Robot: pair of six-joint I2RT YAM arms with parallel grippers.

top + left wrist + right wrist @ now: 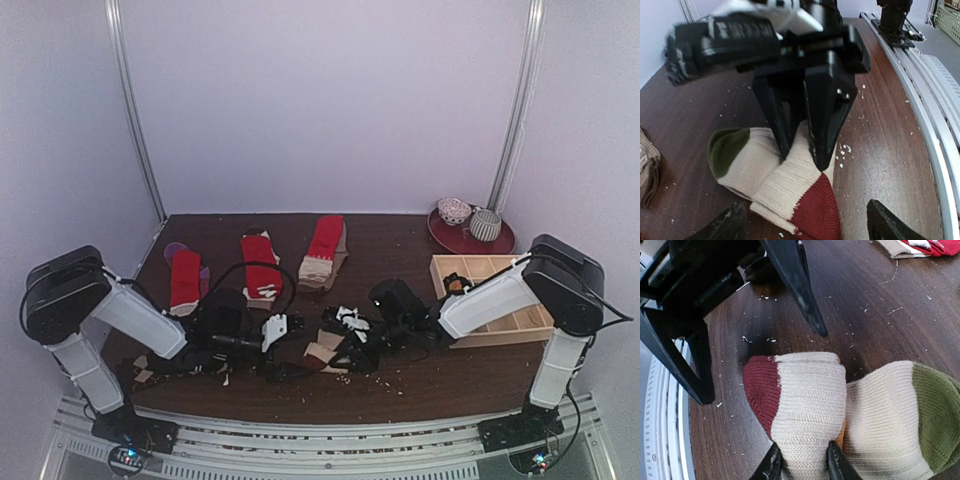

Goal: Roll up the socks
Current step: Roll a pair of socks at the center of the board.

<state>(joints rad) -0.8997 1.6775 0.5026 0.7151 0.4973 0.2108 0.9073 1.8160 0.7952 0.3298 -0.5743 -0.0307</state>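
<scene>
- Beige sock (pixel 322 355) lay at the front of the table (pixel 395 250) between both arms in the top view; three red socks (pixel 260 265) lay flat farther back.
- Left wrist: left gripper (pixel 807 225) stood spread wide, a finger on each side of the beige sock; right gripper (pixel 804 159) pinched its fold from above.
- Right wrist: right fingers (pixel 771 466) were clamped on the cream fold, red band left, green toe right.

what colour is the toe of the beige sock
Olive green toe, clearest in the right wrist view.
</scene>
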